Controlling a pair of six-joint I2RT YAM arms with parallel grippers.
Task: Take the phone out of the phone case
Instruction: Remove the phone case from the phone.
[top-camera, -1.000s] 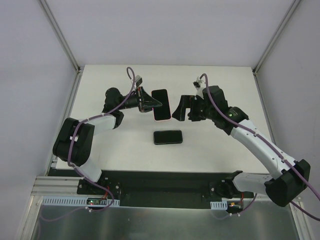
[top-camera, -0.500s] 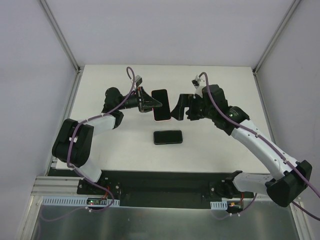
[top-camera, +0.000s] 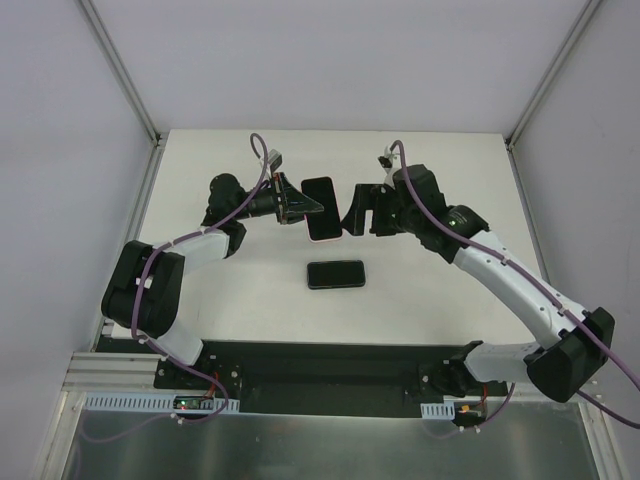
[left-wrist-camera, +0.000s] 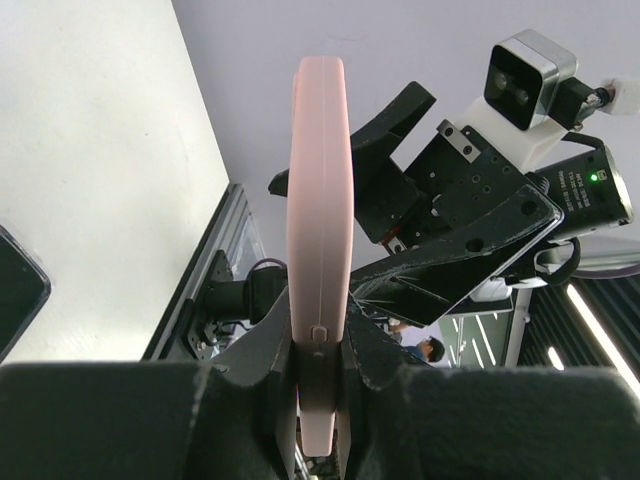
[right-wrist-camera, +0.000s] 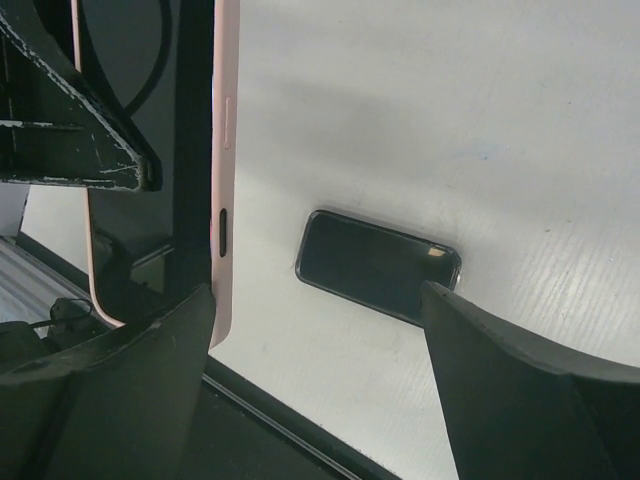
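top external: dark phone (top-camera: 335, 273) near case (top-camera: 322, 208)

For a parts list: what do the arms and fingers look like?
The left arm and right arm alternate white shells with black joints; a purple cable trails along each. The fingers are black, wedge-shaped, with scuffed edges. The right wrist carries a white-and-silver camera.

The phone case (left-wrist-camera: 318, 200) is pale pink, and the phone (top-camera: 320, 203) in it is glossy black. The handset (top-camera: 335, 273) on the plain off-white surface (top-camera: 430, 290) is black too. The left tool (top-camera: 308, 207) and right tool (top-camera: 352, 214) are matt black. The 2 arms (top-camera: 510, 285) are black and white, with purple cables (top-camera: 263, 158).
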